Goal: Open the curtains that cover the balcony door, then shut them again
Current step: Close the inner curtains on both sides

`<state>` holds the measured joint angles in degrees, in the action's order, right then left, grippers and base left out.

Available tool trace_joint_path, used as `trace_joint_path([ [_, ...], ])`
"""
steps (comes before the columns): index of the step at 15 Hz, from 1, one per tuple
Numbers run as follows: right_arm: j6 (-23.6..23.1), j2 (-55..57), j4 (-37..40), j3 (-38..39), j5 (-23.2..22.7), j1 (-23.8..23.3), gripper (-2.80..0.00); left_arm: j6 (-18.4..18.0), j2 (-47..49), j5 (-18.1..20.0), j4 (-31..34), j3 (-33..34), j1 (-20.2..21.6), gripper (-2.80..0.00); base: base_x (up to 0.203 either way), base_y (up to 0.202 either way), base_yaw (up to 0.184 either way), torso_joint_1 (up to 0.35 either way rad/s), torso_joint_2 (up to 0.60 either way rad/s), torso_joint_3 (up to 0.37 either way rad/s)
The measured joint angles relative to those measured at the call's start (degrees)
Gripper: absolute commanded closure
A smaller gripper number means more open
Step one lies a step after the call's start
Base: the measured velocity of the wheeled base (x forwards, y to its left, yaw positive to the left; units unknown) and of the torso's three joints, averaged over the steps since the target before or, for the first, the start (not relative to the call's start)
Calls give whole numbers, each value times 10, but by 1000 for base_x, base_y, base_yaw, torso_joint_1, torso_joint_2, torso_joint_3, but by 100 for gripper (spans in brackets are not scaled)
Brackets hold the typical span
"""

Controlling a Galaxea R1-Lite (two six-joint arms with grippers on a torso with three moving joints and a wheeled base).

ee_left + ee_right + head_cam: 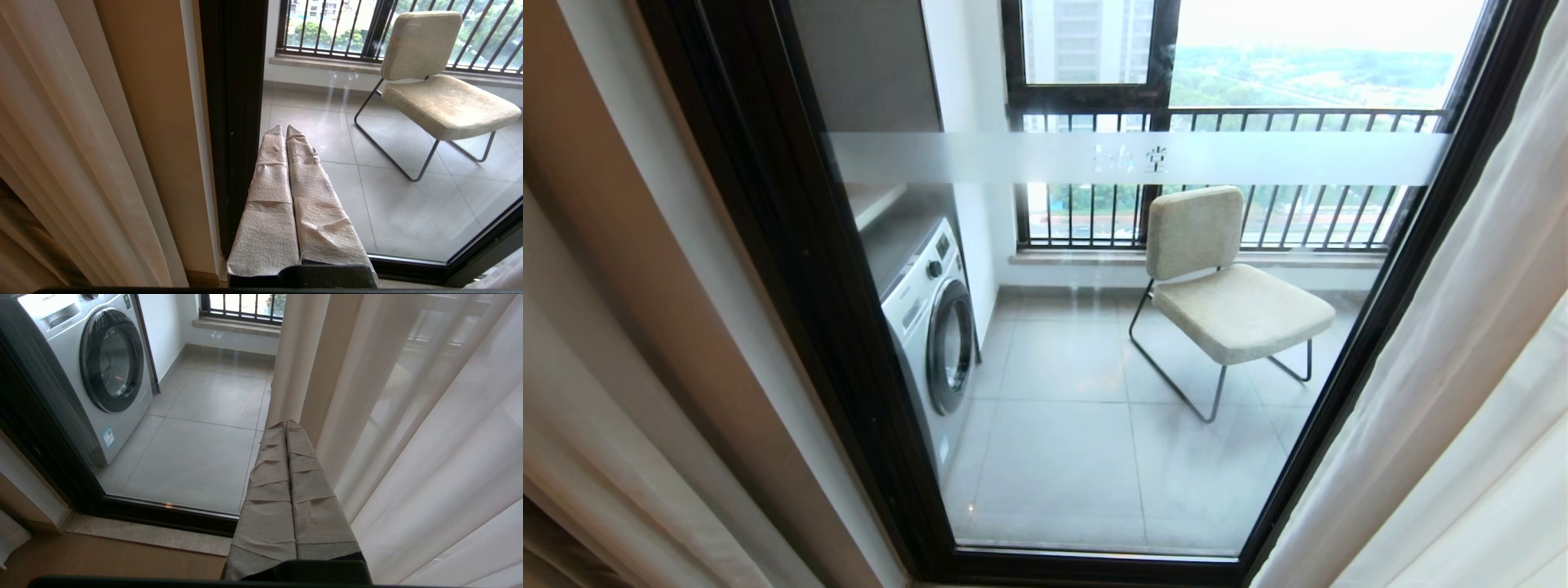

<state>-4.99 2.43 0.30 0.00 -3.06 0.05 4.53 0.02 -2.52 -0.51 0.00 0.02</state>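
Glass fills the head view: the balcony door (1094, 367), a tall clear pane in a thick black frame with a frosted band across it, stands uncovered between the curtains (1445, 392), which hang drawn back at either side. Neither arm shows in that view. Through the pane I see a washing machine (935, 327) on the left of the balcony, a beige chair (1225, 286) on thin metal legs to the right, and a black-framed window (1094, 65) with railing bars behind them.

Only the left wrist view shows the left gripper (284, 130). Its two cloth-wrapped fingers (269, 196) lie pressed together along their whole length, with nothing between them. It points at the door's black frame post, with cream drapes and a tan strip of wall (155, 122) on one side and the chair beyond the glass on the other.

The right wrist view alone shows the right gripper (285, 424), likewise closed tight and empty. Its tips sit just beside the folds of the drawn sheer and cream cloth; I cannot tell whether they touch it. This view also gives the washing machine's round door up close, the tiled balcony floor (204, 457) and the stone sill (155, 535) beneath the door frame.
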Motion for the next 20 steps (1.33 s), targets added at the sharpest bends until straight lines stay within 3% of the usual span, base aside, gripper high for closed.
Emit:
trace_joint_path([
  [20,8,-24,0,0,1,1,0,0,0,0,0,0,0,0,0,0,0,0,0,0],
])
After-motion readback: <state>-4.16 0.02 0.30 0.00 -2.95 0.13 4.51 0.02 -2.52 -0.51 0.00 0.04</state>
